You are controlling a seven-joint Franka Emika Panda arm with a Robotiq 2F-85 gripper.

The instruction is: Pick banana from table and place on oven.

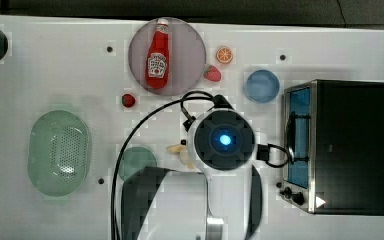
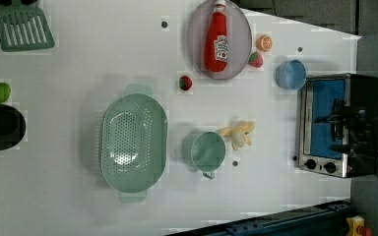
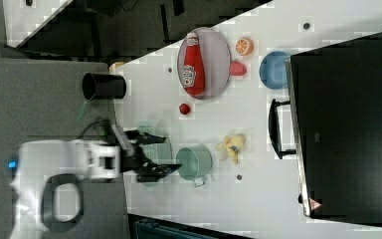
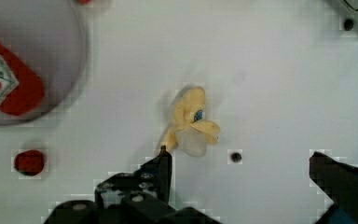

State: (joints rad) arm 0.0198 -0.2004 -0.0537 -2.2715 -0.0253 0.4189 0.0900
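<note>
Fingers [image 4: 240,170] spread wide and empty, hanging above the banana [image 4: 189,125], which lies on the tabletop [image 4: 270,84] just beside the green cup [image 2: 204,150], between it and the oven [image 2: 342,123]. I judge the banana light, soft and lumpy, with peel flaps splayed; I'd close across its thicker middle. Beyond the banana sits the ketchup bottle [image 2: 216,42].

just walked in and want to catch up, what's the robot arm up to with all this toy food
The white robot arm's gripper hangs open above the small pale yellow, partly peeled toy banana, which lies on the white tabletop between the small green cup and the black and silver toaster oven. Nothing is grasped yet, and the oven's black top is bare.
</note>
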